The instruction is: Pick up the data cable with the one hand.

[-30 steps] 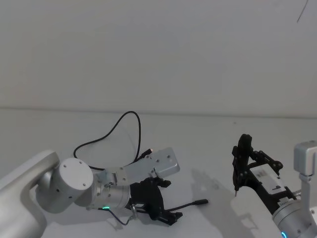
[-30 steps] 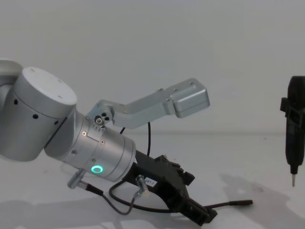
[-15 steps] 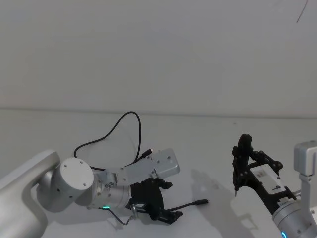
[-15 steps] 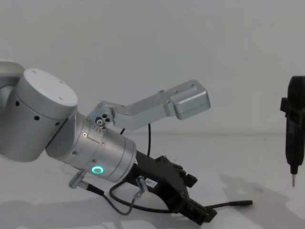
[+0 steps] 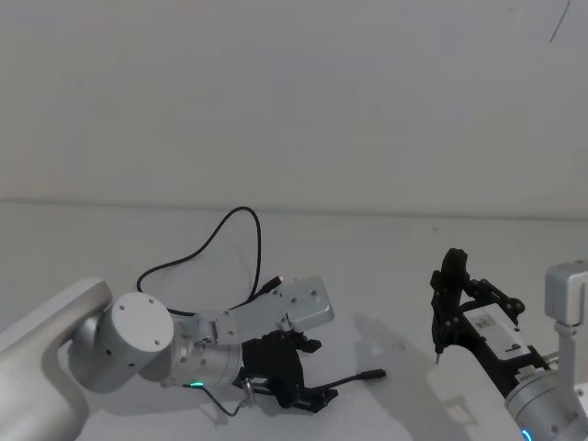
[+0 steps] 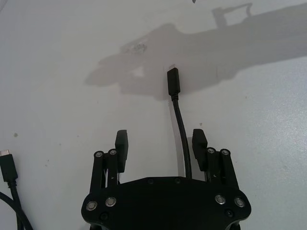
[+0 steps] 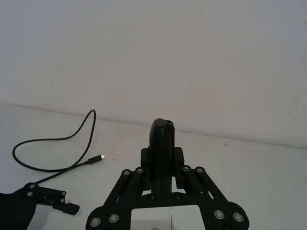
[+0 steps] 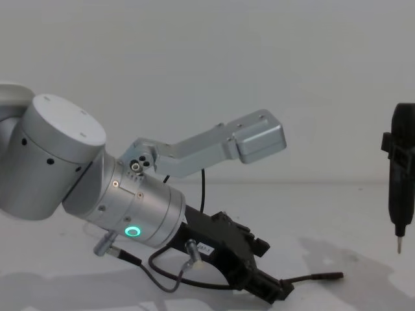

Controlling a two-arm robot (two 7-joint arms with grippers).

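Bright, even light; soft shadows.

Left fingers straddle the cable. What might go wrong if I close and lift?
The data cable lies off-centre between the left gripper's open fingers, close to one, so closing may nudge it aside. It is thin and flat on the table; fingers riding too high might shut over it. The right gripper is parked at right.

You see a black cable (image 6: 173,82) on a plain white table (image 5: 386,276). Your left gripper (image 6: 160,138) is black, on a silver wrist (image 8: 139,204) with a green ring light (image 8: 133,231). Your right gripper (image 5: 438,351) is black too.
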